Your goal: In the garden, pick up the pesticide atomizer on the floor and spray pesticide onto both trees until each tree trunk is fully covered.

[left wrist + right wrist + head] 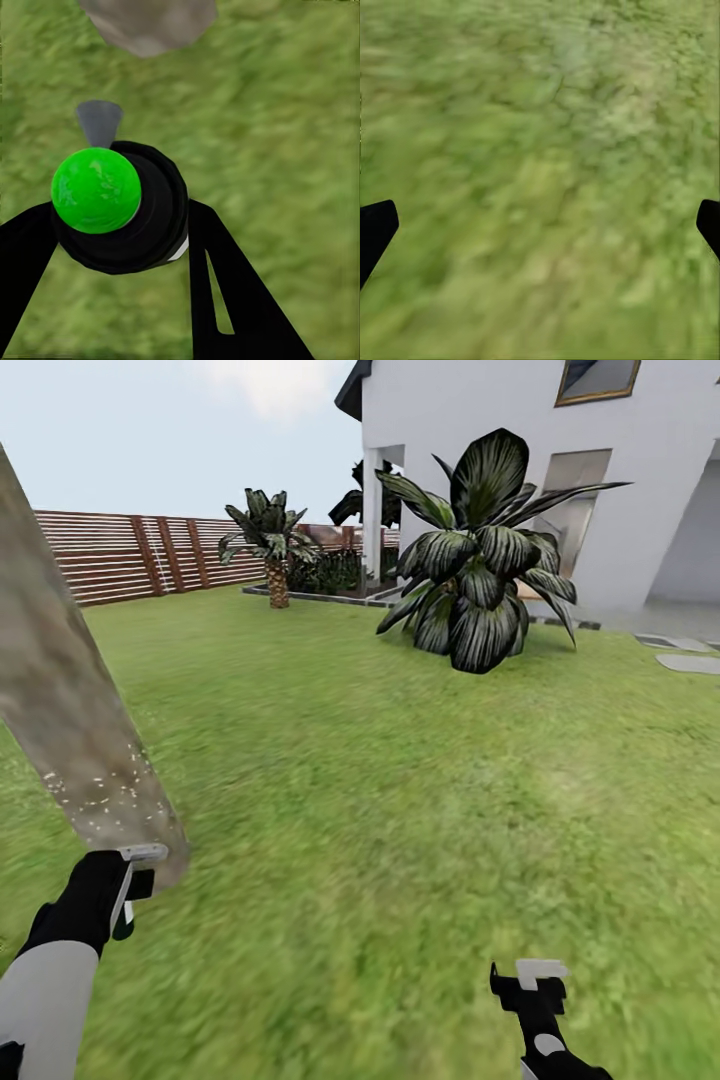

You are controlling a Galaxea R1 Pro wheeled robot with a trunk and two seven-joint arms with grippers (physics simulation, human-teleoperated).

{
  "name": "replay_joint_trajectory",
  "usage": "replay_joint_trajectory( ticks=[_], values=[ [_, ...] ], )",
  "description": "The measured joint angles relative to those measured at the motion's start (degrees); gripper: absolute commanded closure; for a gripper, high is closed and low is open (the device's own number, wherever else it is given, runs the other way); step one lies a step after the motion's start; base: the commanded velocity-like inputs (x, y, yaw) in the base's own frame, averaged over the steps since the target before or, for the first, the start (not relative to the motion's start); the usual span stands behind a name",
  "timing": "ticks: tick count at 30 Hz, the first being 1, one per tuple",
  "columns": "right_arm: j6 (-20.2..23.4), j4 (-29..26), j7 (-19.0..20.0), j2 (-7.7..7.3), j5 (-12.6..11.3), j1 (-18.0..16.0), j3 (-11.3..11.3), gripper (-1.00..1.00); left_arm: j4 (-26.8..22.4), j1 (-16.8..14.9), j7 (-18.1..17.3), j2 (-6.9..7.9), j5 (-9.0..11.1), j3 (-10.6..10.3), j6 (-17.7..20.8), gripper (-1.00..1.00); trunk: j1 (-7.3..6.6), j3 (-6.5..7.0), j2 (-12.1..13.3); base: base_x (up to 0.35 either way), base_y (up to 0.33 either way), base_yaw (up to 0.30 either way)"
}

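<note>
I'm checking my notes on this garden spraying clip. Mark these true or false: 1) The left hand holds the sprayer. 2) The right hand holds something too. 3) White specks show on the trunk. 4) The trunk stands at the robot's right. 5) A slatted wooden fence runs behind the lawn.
1) True: the left hand is closed on the sprayer, which has a green top.
2) False: the right hand is open and empty over the grass.
3) True: specks dot the trunk low down.
4) False: it stands at the robot's left.
5) True: the fence runs behind the lawn.
</note>
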Motion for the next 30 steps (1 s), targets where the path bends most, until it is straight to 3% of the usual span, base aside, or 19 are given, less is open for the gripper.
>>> replay_joint_trajectory(
  ticks=[4,7,11,14,17,24,30],
  values=[
    [0.0,0.0,0.0,0.0,0.0,0.0,0.0,-1.0,0.0,0.2,0.0,0.07,-0.1,0.1,0.0,1.0,0.0,0.0,0.0,0.246,-0.183,0.275],
    [0.0,0.0,0.0,0.0,0.0,0.0,0.0,-1.0,-0.4,0.2,0.0,0.09,-0.1,2.5,0.0,1.0,0.01,0.0,0.0,0.15,-0.086,0.277],
    [0.0,0.0,0.0,0.0,0.0,0.0,0.0,-1.0,-0.8,0.0,0.0,-0.01,0.1,3.0,0.1,1.0,0.02,0.0,0.0,0.016,-0.008,0.278],
    [0.0,0.0,0.0,0.0,0.0,0.0,0.0,-1.0,-1.1,-1.1,-0.2,-1.41,0.6,2.5,0.3,1.0,0.02,0.0,0.0,0.001,-0.001,0.277],
    [0.0,0.0,0.0,0.0,0.0,0.0,0.0,-1.0,-1.4,-5.6,-0.2,-2.78,0.5,1.7,0.8,1.0,0.02,0.0,0.0,0.0,0.0,0.277],
    [0.0,-0.1,0.0,0.0,0.0,0.0,0.0,-1.0,-1.5,-11.7,-0.3,-3.04,0.5,1.6,2.4,1.0,0.02,0.0,0.0,0.0,0.0,0.185],
    [0.0,-0.1,0.0,0.02,0.0,0.0,0.0,-1.0,-2.2,-10.8,-1.0,-2.54,0.4,1.4,2.0,1.0,0.06,-0.01,0.0,-0.218,0.058,0.005]
  ],
)
